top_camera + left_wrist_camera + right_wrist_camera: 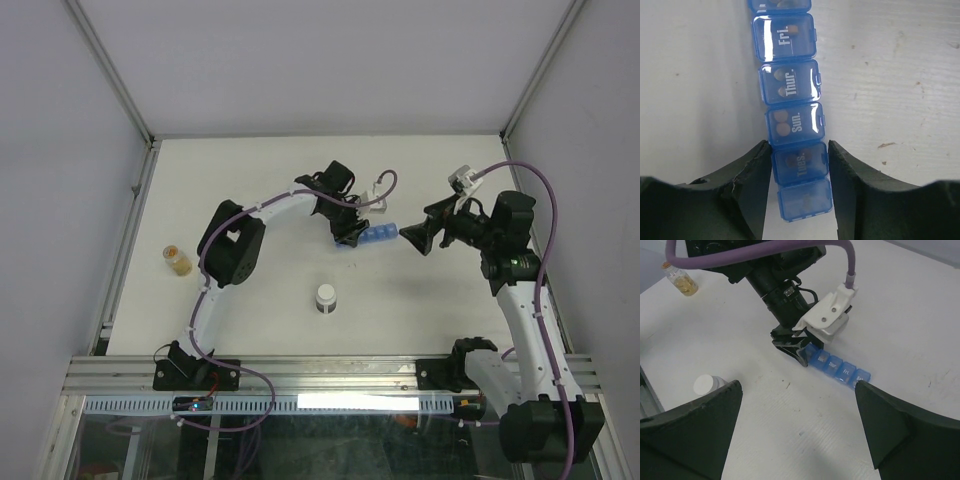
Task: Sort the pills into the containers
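Note:
The containers [380, 236] are a blue pill-organiser strip lying on the white table, lids shut. In the left wrist view the strip [792, 120] runs away from the camera, with brown pills [782, 123] showing through the "Sun." lid and others under the neighbouring lids. My left gripper [799, 150] is opening around the strip at its "Tues." compartment, a finger at each side; in the top view this gripper [350, 238] sits on the strip's left end. My right gripper [413, 240] hovers open at the strip's right end, and its wrist view shows the jaws [799, 384] wide apart above the table with the strip [840, 369] just beyond them.
A small vial of amber pills [176, 259] stands near the table's left edge and shows at the top left of the right wrist view [682, 282]. A white-capped vial [326, 297] stands in front of the strip and shows beside my right gripper's left finger [705, 384] in the right wrist view.

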